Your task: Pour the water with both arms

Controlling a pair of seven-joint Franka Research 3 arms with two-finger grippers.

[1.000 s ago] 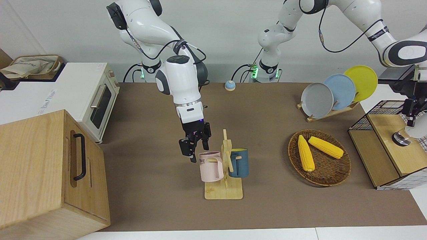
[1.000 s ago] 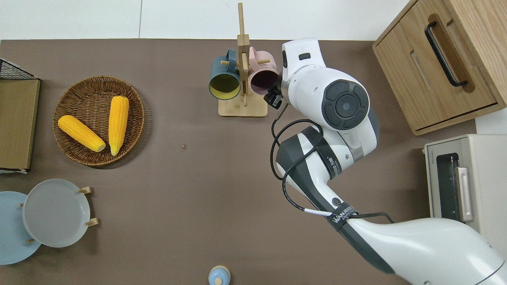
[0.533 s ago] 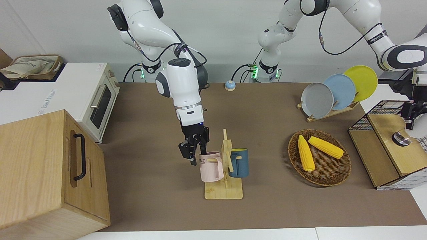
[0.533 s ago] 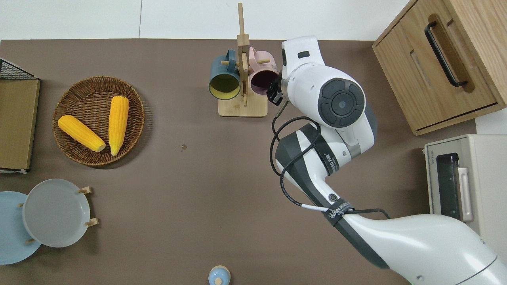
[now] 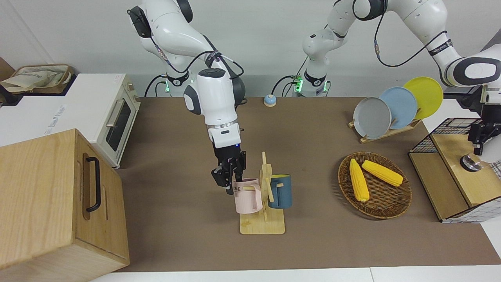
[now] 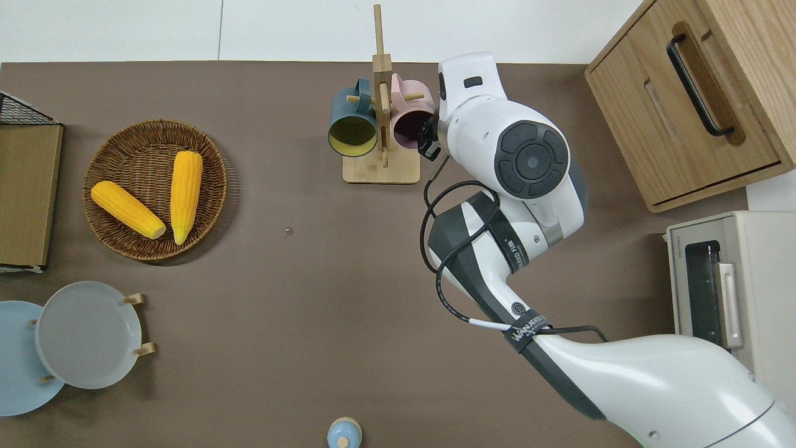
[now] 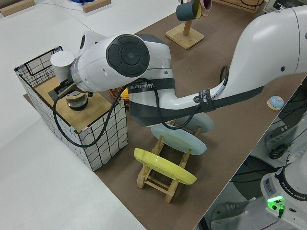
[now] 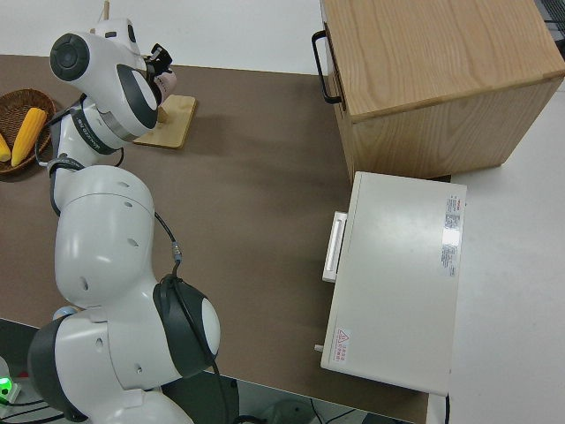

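Note:
A pink mug (image 5: 246, 199) and a dark blue mug (image 5: 282, 192) hang on a wooden mug rack (image 5: 262, 226) in the middle of the table. My right gripper (image 5: 231, 182) is open at the pink mug's rim, one finger inside and one outside; the overhead view (image 6: 429, 134) shows it at the rim's edge. My left gripper (image 5: 478, 147) hangs over the wooden-topped wire basket (image 5: 450, 149) at the left arm's end, close to a white-topped container with a clear base (image 5: 471, 163). The container also shows in the left side view (image 7: 76, 99).
A wicker basket (image 5: 373, 213) with two corn cobs lies between the rack and the wire basket. A plate rack (image 5: 391, 105) stands nearer the robots. A wooden cabinet (image 5: 51, 196) and a toaster oven (image 5: 109, 113) fill the right arm's end.
My right gripper has shifted onto the pink mug's rim. My left gripper has edged toward the container.

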